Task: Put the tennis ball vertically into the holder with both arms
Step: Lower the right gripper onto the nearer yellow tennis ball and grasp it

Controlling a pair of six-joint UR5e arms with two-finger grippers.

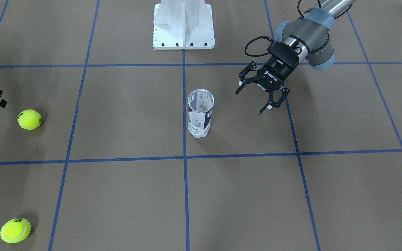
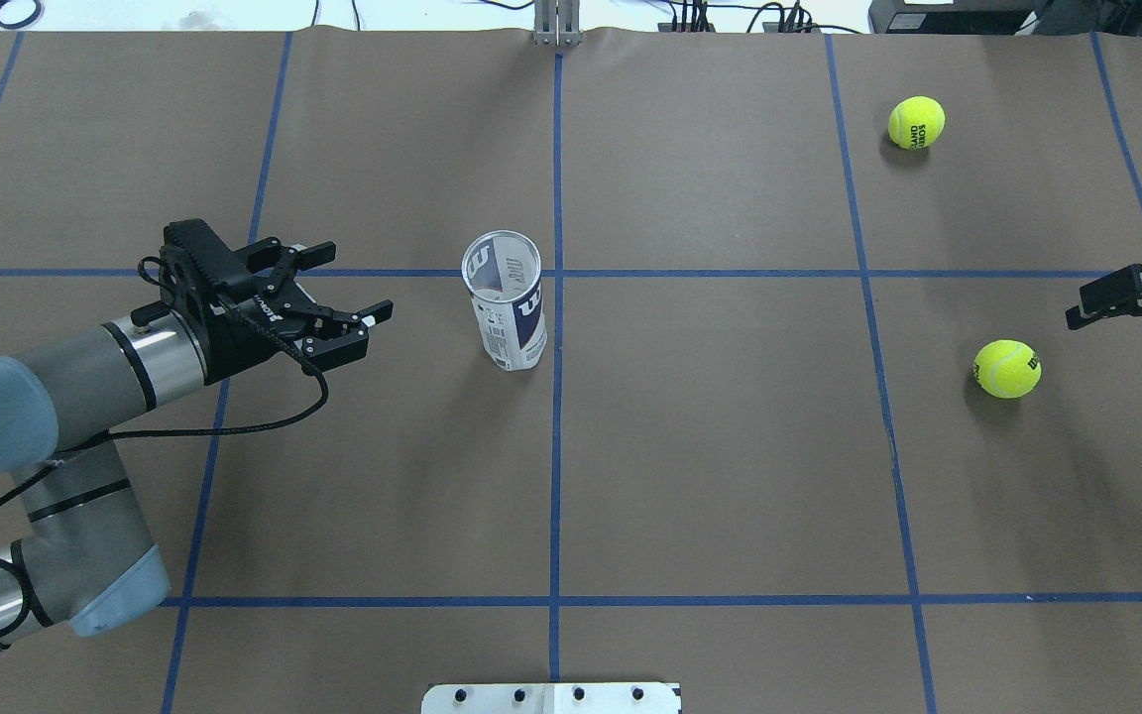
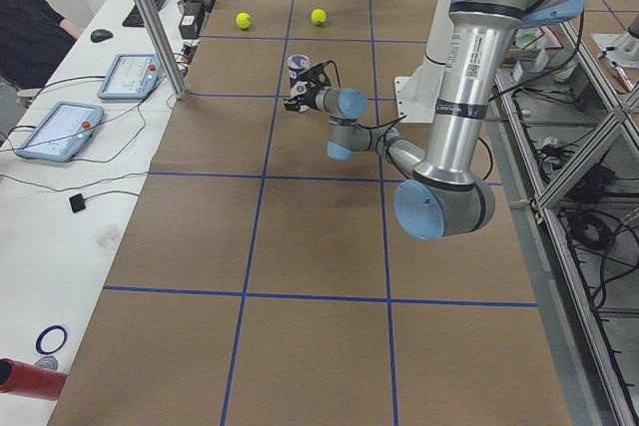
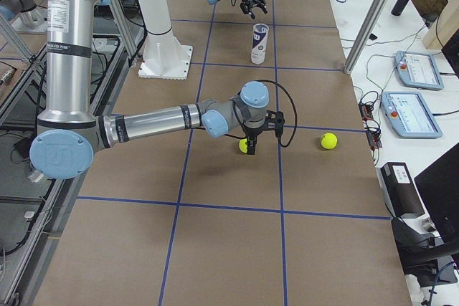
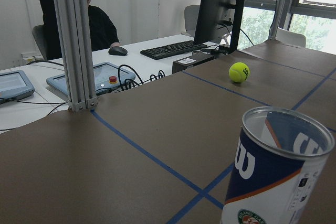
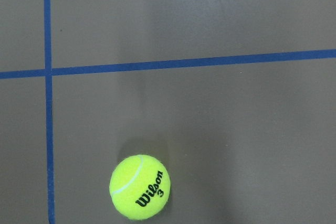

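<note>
The holder (image 1: 201, 113) (image 2: 504, 312) (image 5: 278, 177), a clear tube with a navy and white label, stands upright and empty near the table's middle. My left gripper (image 1: 249, 102) (image 2: 358, 280) hangs open beside it, a short gap away, pointing at it. One tennis ball (image 2: 1007, 369) (image 1: 29, 119) (image 6: 139, 186) lies near my right gripper (image 4: 252, 145), which points down well above the table. One of its fingers (image 2: 1116, 296) shows at the frame edge, and the gripper looks open and empty. A second tennis ball (image 2: 916, 122) (image 1: 15, 230) lies farther from the robot.
The white pedestal base (image 1: 183, 28) (image 2: 551, 697) stands at the robot's side of the table. An aluminium post (image 5: 76, 40) rises at the far edge. Beyond it are desks with tablets, a monitor and a seated person (image 5: 100, 24).
</note>
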